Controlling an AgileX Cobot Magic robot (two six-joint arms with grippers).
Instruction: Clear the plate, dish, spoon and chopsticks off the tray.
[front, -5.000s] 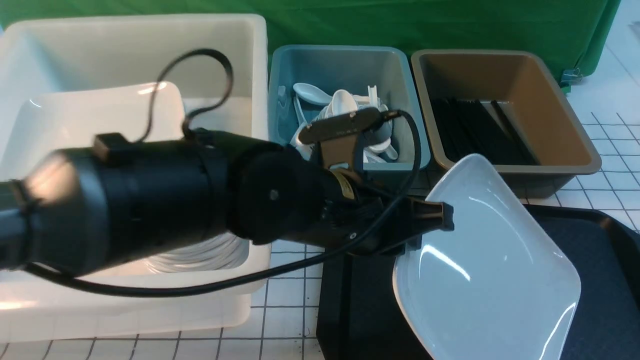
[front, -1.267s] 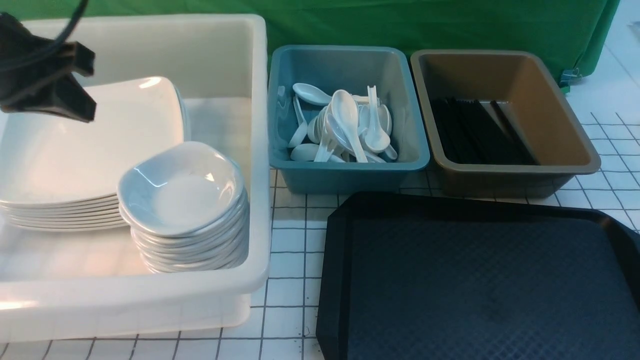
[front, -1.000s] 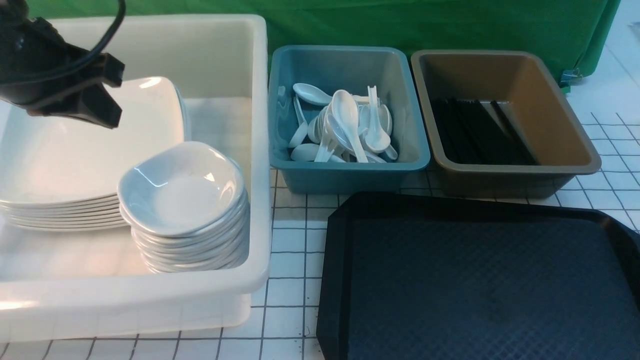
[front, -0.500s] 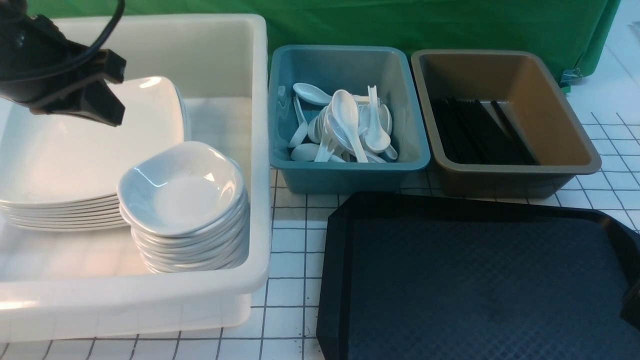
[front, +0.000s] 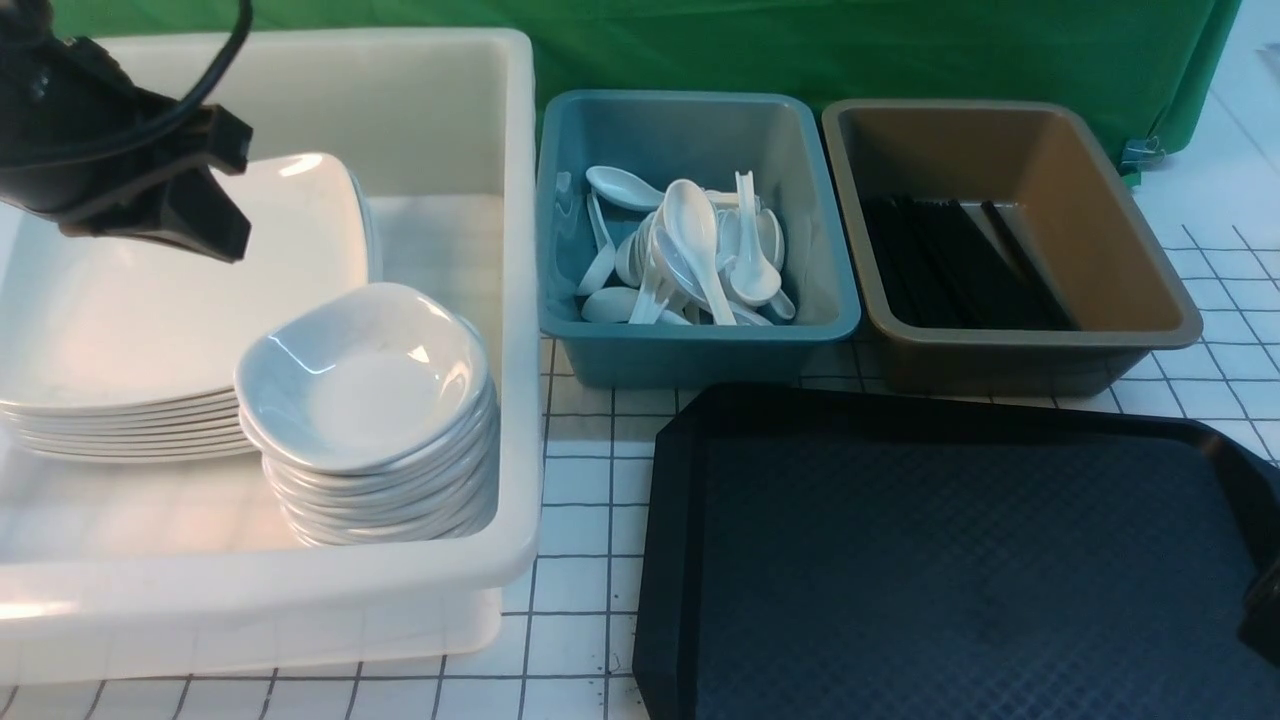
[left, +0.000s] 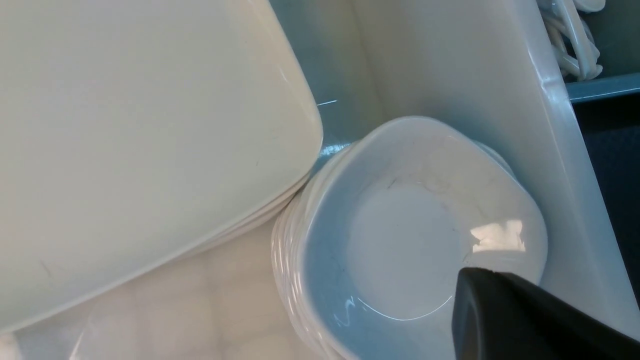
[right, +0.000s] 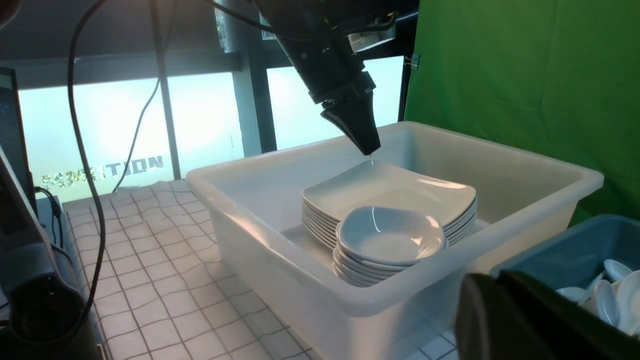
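The black tray (front: 960, 570) has nothing on it. The plate (front: 150, 300) lies on top of a stack of plates in the white tub (front: 515, 300); it also shows in the left wrist view (left: 140, 140). The dish (front: 365, 375) tops a stack of dishes beside it. The spoons (front: 690, 250) lie in the teal tub, the chopsticks (front: 960, 265) in the brown tub. My left gripper (front: 225, 195) hangs shut and empty above the plate stack (right: 370, 147). My right gripper (front: 1262, 620) is shut and empty at the tray's right edge.
The teal tub (front: 700, 345) and the brown tub (front: 1030, 355) stand side by side behind the tray. A green cloth (front: 800, 50) hangs at the back. The white checked tabletop (front: 580, 500) shows between the white tub and the tray.
My left gripper carried the plate from the tray to the white tub, let it go and now hovers above the stack. My right gripper's tip has come into view at the lower right.
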